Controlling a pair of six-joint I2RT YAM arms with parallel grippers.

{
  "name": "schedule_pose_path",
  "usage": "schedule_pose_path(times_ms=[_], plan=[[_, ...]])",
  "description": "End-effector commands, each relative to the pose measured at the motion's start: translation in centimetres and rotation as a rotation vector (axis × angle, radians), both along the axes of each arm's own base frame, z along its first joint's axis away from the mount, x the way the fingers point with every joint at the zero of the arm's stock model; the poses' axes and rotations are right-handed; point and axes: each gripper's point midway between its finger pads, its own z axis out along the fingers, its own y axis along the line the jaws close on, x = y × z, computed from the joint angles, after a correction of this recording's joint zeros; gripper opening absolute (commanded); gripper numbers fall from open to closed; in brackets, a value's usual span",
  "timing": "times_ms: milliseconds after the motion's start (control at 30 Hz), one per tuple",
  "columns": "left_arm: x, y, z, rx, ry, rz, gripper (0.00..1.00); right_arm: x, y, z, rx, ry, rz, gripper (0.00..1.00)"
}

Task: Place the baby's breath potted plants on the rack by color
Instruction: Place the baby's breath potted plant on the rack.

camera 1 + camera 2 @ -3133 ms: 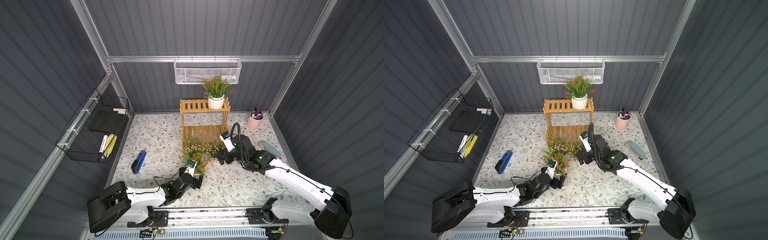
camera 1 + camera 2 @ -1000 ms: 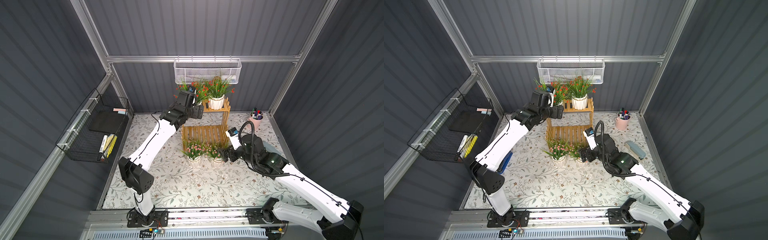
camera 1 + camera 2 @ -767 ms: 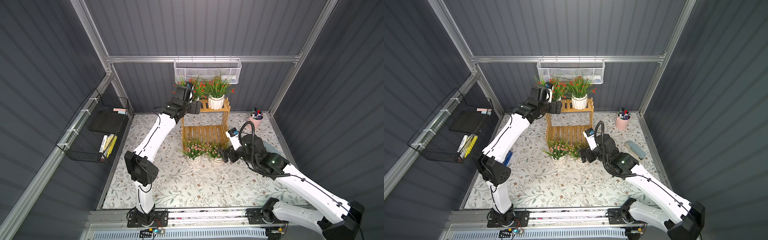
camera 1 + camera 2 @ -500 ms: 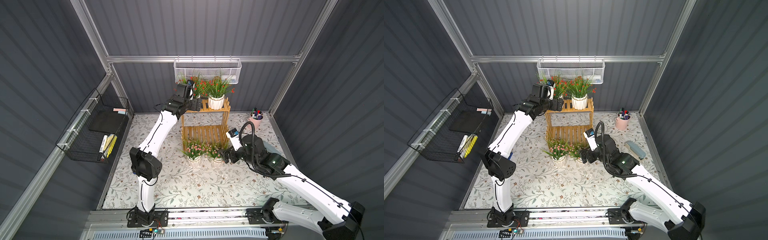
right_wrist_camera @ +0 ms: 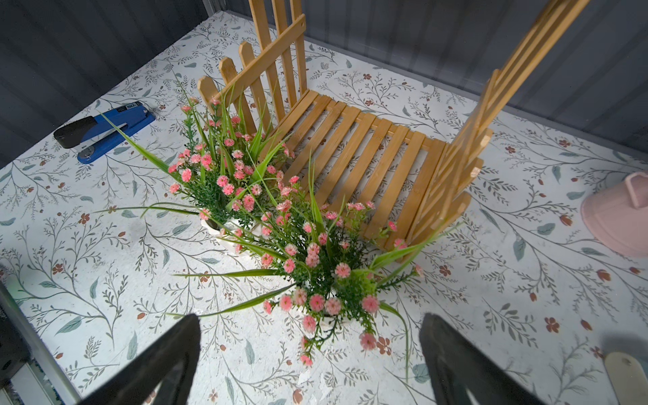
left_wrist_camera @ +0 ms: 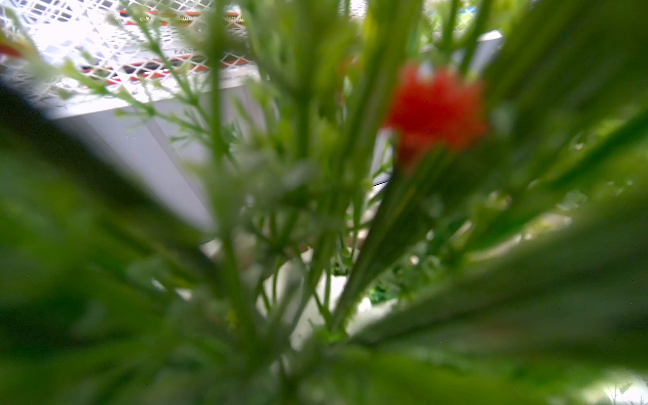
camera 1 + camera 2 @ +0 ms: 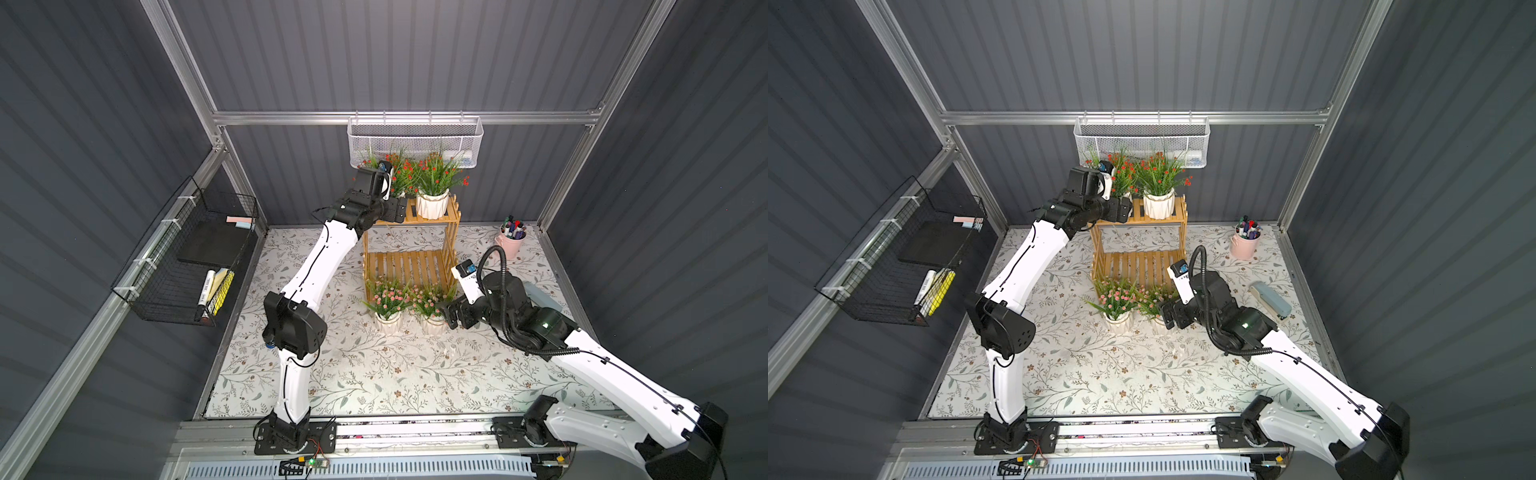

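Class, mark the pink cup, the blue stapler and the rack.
pink cup [image 7: 509, 250]: in a top view, side wall.
blue stapler [image 5: 135, 115]: right wrist view, blue top arm.
rack [image 7: 409, 268]: in a top view, lower slatted tier.

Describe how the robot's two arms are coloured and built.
The left arm and right arm share glossy white shells between black joint housings, with thin black cables along them. The right arm also carries a thick corrugated black hose. The jaws are black.
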Motion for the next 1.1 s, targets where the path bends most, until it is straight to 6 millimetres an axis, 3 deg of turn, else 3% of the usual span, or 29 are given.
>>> schedule_pose_path(times_ms=[0,400,633,900,1067], plan=[[0.5,0.1,2.5,-0.032,-0.08,-0.002,0.98,0.0,-0.3,-0.4,-0.005,0.01,-0.013,0.99],[-0.1,0.6,3.1,-0.047,-0.072,0.002,0.99,0.0,-0.5,-0.6,-0.006,0.011,-0.03,0.99],[-1.6,1.4,4.8,-0.045,-0.106,0.003,0.99,0.0,-0.7,-0.9,-0.006,0.017,-0.04,0.99],[-3.3,1.2,3.9,-0.038,-0.052,-0.044,0.99,-0.4,-1.0,-1.5,0.005,0.023,-0.045,0.99],[-5.0,2.1,4.6,-0.052,-0.063,-0.035,0.99,-0.7,-1.3,-1.5,0.008,0.017,-0.049,0.99]])
